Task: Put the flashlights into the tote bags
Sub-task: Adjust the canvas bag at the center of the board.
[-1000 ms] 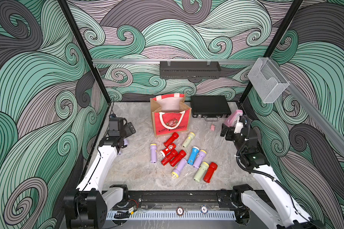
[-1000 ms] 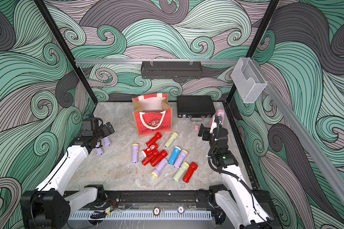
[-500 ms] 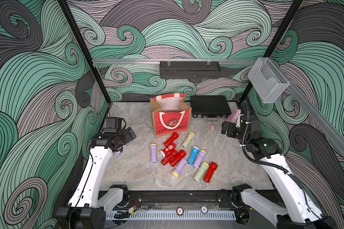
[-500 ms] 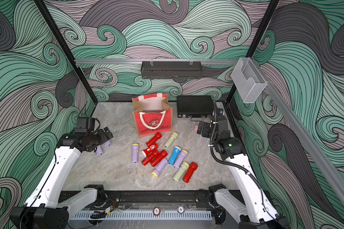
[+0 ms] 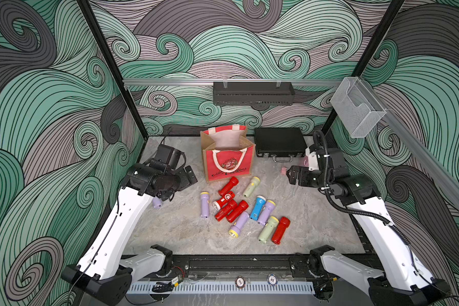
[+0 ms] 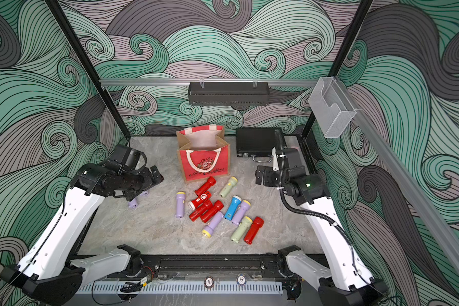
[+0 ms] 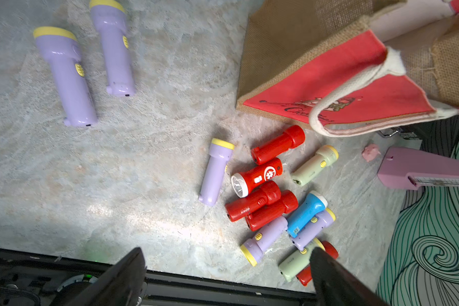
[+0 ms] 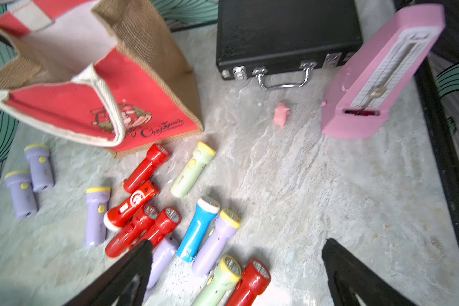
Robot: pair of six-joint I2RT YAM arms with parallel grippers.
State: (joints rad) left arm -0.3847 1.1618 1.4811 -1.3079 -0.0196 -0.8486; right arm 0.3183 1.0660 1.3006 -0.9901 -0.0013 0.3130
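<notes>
Black hard case (image 5: 278, 141) flat on marble tabletop (image 5: 175, 227), far right of centre — handle faces near. Pink metronome (image 8: 379, 71) just right of it. Small pink lump (image 8: 281, 114) near the handle, touching neither. Black slotted tray (image 5: 253, 93) on far wall; clear bin (image 5: 355, 106) on right rail.

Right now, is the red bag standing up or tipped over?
Standing up. In both top views the tote bag sits on its base with its mouth open upward, showing the pale lining.
</notes>
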